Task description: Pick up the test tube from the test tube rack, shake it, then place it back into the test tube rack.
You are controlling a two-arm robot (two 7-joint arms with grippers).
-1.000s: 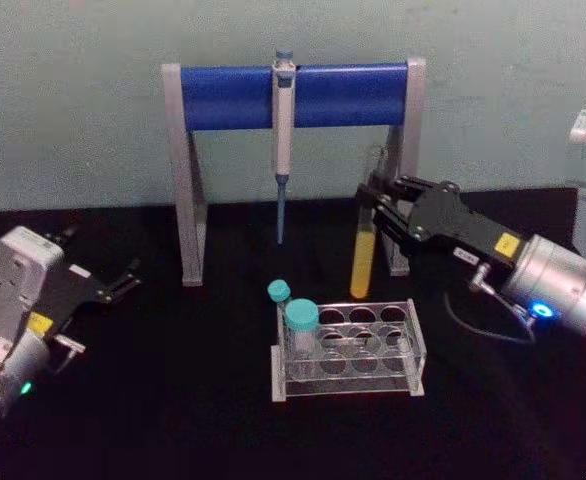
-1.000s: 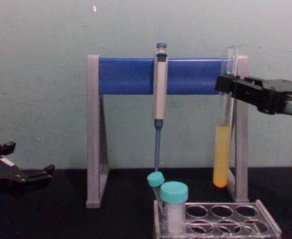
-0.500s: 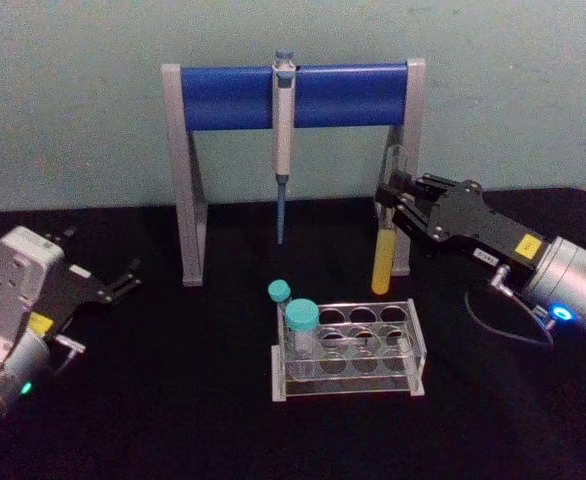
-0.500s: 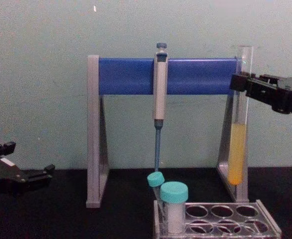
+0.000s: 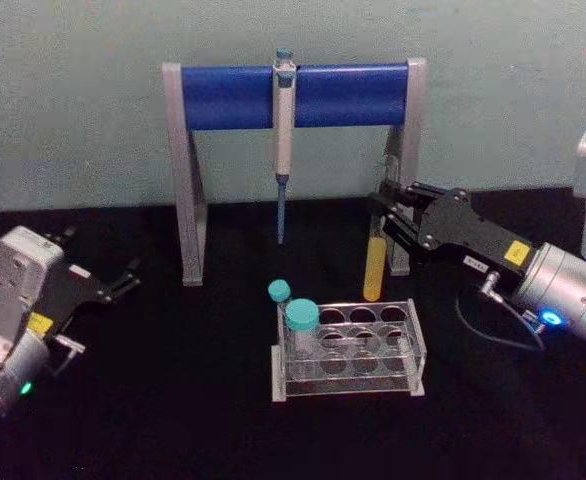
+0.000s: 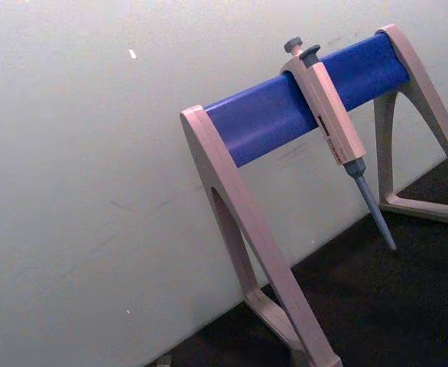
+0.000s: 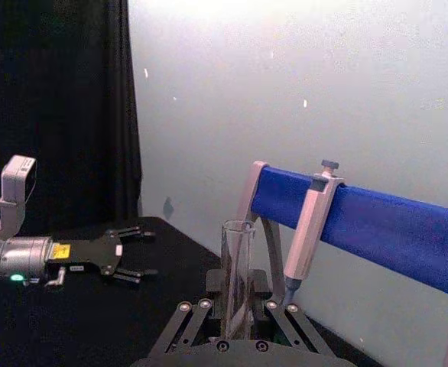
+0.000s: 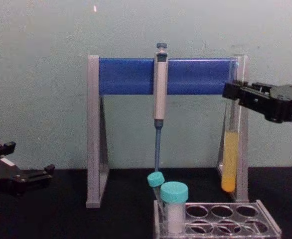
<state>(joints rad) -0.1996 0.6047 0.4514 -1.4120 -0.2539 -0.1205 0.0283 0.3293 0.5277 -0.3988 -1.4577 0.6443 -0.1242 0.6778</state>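
The test tube (image 5: 375,262) is a long clear glass tube with yellow liquid in its lower part. It hangs upright just behind the far right corner of the test tube rack (image 5: 414,347), in front of the stand's right leg. My right gripper (image 5: 384,206) is shut on its upper part, reaching in from the right. The chest view has the test tube (image 8: 229,162) held by the right gripper (image 8: 232,92), its bottom a little above the rack (image 8: 266,220). The right wrist view sees the tube (image 7: 237,279) from the side. My left gripper (image 5: 123,281) rests open at the far left.
Two teal-capped tubes (image 5: 300,320) stand in the rack's left holes. Behind stands a grey-and-blue pipette stand (image 5: 223,97) with a pipette (image 5: 283,130) hanging from its bar. A pale wall closes the back; black tabletop lies around the rack.
The right gripper swung the test tube to the right, then back left and slightly lower. The left arm has not moved.
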